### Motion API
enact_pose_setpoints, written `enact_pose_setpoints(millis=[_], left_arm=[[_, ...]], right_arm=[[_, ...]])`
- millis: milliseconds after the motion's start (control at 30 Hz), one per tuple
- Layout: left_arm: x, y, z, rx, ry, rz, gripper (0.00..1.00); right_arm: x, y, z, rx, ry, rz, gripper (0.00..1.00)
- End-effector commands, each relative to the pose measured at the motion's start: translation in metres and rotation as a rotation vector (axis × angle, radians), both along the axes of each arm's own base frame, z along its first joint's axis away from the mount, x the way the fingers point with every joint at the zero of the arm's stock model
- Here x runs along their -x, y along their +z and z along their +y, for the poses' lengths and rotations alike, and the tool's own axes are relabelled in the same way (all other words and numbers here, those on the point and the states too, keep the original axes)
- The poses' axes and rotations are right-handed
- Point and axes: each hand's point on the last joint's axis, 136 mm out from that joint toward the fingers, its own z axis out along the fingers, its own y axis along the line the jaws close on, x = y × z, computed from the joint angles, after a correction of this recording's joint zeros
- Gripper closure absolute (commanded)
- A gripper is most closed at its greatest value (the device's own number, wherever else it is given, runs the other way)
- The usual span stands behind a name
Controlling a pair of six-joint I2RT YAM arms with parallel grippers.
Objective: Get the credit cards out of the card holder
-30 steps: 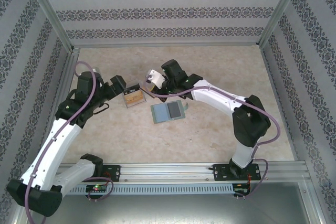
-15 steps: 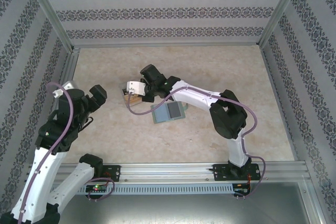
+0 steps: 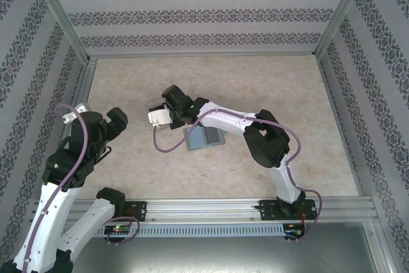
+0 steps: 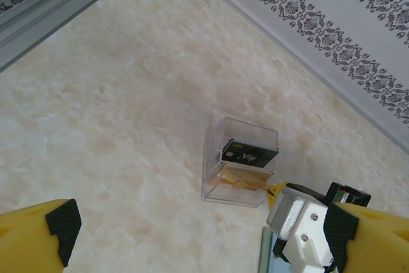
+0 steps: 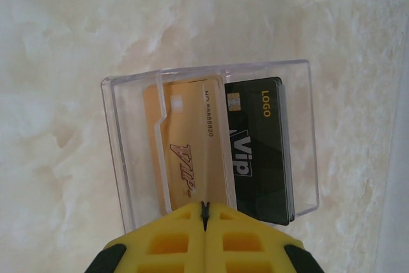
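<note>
Cards (image 5: 192, 158) in clear tray (image 5: 128, 158) run lengthwise toward right tool (image 5: 204, 209), closed together; left tool (image 4: 201, 225) spread apart.

**Robot test cell in a lab**

Aluminium frame posts (image 3: 61, 20) hold wallpaper-patterned panels (image 3: 204, 14) around a marble-look desk (image 3: 268, 87). Cabled white-and-black robot arms (image 3: 220, 118) are bolted to a metal rail (image 3: 211, 208) at its near edge.

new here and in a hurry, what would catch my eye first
The clear tray in the right wrist view, holding a tan card and a black VIP card, with the shut right claw at the tan card's near edge. From above, the grey-green card holder lies open beside that arm; the left claw hangs open, apart.
</note>
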Motion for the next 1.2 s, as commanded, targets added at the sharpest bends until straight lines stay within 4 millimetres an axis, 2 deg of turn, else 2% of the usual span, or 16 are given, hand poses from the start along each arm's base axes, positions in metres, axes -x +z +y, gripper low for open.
enact_pose_setpoints(millis=[0, 333, 633, 700, 800, 867, 1000, 1067, 1167], left_arm=[[0.005, -0.010, 0.008, -0.012, 0.039, 0.036, 0.01], [0.001, -0.014, 0.006, -0.001, 0.040, 0.046, 0.01], [-0.001, -0.018, 0.004, 0.004, 0.037, 0.051, 0.01], [-0.001, -0.018, 0.004, 0.005, 0.038, 0.049, 0.01], [-0.003, -0.019, 0.003, 0.005, 0.034, 0.050, 0.01], [-0.003, -0.019, 0.003, 0.001, 0.030, 0.053, 0.01], [-0.004, -0.019, 0.002, 0.001, 0.027, 0.054, 0.01], [-0.003, -0.020, 0.002, 0.000, 0.027, 0.057, 0.01], [-0.003, -0.020, 0.002, 0.000, 0.026, 0.055, 0.01]], right_arm=[[-0.004, 0.002, 0.007, 0.021, 0.041, -0.057, 1.00], [-0.005, -0.011, 0.014, 0.028, 0.043, -0.043, 1.00], [-0.004, -0.014, 0.020, 0.014, 0.027, -0.029, 1.00], [-0.005, -0.014, 0.020, 0.011, 0.022, -0.029, 0.92], [-0.006, -0.014, 0.021, 0.006, 0.014, -0.027, 0.91], [-0.007, -0.016, 0.021, 0.005, 0.009, -0.022, 0.83], [-0.009, -0.018, 0.022, 0.003, -0.001, -0.026, 0.80], [-0.010, -0.016, 0.024, -0.002, -0.007, -0.033, 0.75], [-0.011, -0.016, 0.025, -0.005, -0.009, -0.032, 0.74]])
